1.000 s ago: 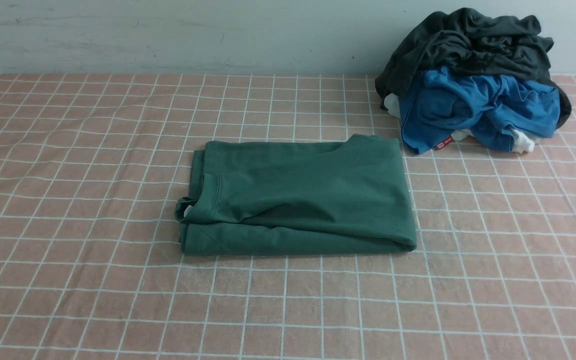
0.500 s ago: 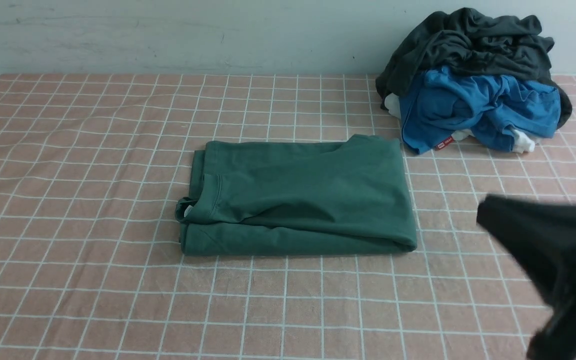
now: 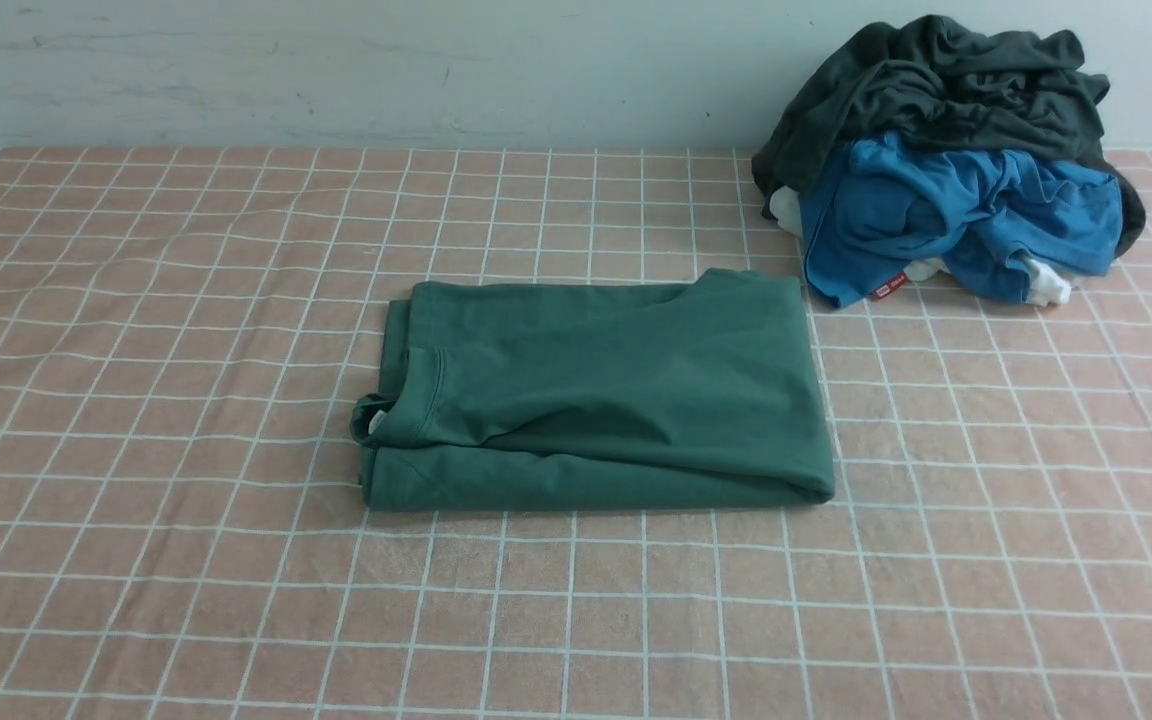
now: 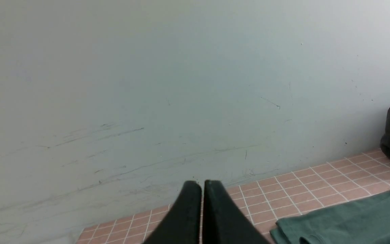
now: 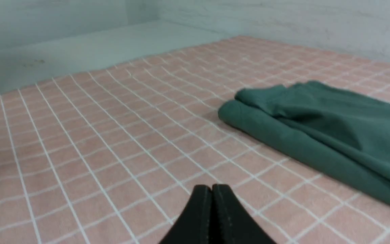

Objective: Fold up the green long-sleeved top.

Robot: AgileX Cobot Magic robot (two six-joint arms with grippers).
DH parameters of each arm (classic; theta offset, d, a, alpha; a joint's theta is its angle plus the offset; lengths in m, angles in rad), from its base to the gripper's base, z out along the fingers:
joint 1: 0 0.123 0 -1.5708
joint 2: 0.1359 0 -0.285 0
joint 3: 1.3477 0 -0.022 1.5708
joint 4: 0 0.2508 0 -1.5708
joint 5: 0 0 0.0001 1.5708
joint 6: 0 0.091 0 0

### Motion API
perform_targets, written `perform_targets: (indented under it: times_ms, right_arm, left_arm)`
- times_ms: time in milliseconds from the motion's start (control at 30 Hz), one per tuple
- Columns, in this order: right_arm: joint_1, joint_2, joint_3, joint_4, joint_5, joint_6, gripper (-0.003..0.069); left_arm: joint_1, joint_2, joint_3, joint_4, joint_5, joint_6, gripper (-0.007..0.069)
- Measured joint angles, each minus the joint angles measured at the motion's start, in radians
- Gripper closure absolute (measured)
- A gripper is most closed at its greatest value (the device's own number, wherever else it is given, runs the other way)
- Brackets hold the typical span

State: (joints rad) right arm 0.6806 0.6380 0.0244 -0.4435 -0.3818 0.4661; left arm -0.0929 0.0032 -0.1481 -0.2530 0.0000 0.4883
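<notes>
Item: green long-sleeved top [image 3: 596, 395], folded into a compact rectangle, centre of the pink grid-checked tablecloth [image 3: 136, 400]. Step: folding appears complete; next move, if any, calls only for smoothing the loose edge. Left gripper [image 4: 201, 184] and right gripper [image 5: 212, 188]: fingers pressed together, empty, clear of the garment. Far right corner: charcoal garment [image 3: 936, 80] heaped over blue garment [image 3: 946, 215]. Backdrop: pale scuffed wall [image 3: 336, 70].

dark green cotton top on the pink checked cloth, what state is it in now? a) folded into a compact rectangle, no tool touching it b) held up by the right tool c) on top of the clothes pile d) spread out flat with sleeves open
a: the dark green cotton top lies folded into a rectangle on the pink checked cloth, with no tool on it.
</notes>
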Motion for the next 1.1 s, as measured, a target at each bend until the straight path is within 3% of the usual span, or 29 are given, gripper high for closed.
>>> perform_targets:
  times_ms: [233,367,500,567,733,1100]
  right_arm:
    - [-0.028,-0.302,0.000,0.035,0.347,0.003,0.0669]
    - [-0.171,-0.537,0.000,0.153,0.486,-0.009,0.0669]
    - [-0.355,-0.644,0.000,0.335,0.599,-0.136,0.0669]
    - [-0.448,-0.648,0.001,0.379,0.641,-0.210,0.0669]
    - [-0.572,-0.649,0.001,0.418,0.722,-0.306,0.0669]
    - [-0.612,-0.649,0.000,0.432,0.736,-0.332,0.0669]
  left_arm:
    - [0.000,0.000,0.000,0.000,0.000,0.000,0.0625]
    - [0.000,0.000,0.000,0.000,0.000,0.000,0.0625]
    - [0.000,-0.001,0.000,0.000,0.000,0.000,0.0625]
    - [0.000,-0.001,0.001,0.000,0.000,0.000,0.0625]
    - [0.000,-0.001,0.001,0.000,0.000,0.000,0.0625]
    - [0.000,-0.001,0.001,0.000,0.000,0.000,0.0625]
